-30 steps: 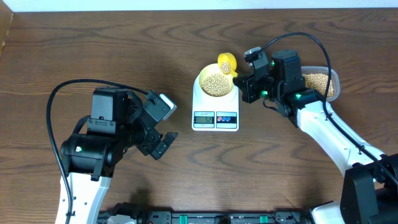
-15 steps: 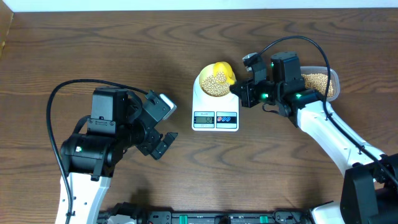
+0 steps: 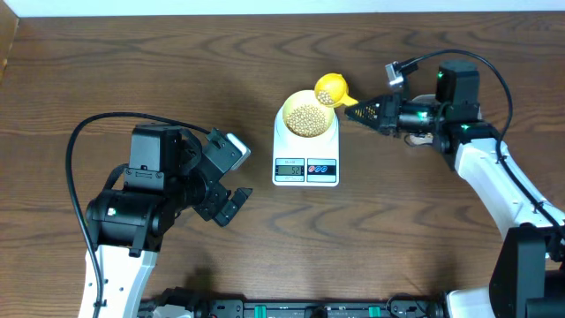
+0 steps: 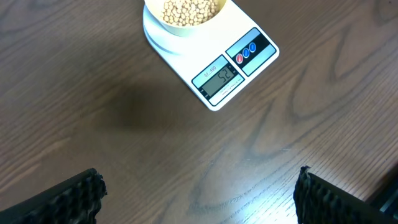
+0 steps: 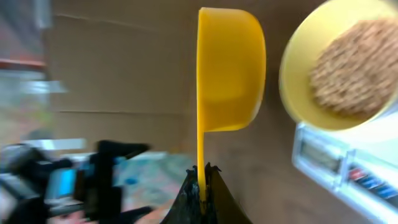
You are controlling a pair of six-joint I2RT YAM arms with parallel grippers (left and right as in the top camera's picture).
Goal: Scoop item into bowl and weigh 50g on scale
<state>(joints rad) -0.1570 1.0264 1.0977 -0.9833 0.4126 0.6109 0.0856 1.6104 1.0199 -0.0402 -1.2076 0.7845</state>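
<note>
Right jaws pinch the spoon's handle: overhead, the right gripper (image 3: pixel 364 109) holds the spoon (image 3: pixel 331 88) over the scale's (image 3: pixel 305 168) far right corner, by the bowl (image 3: pixel 284 119) of beans (image 3: pixel 306 119) on its platform. The left gripper (image 3: pixel 231 184), left of the scale, gapes empty. Left wrist: display (image 4: pixel 221 76) digits unclear. Right wrist: spoon on edge. Best to move few beans at a time, letting the reading settle.
</note>
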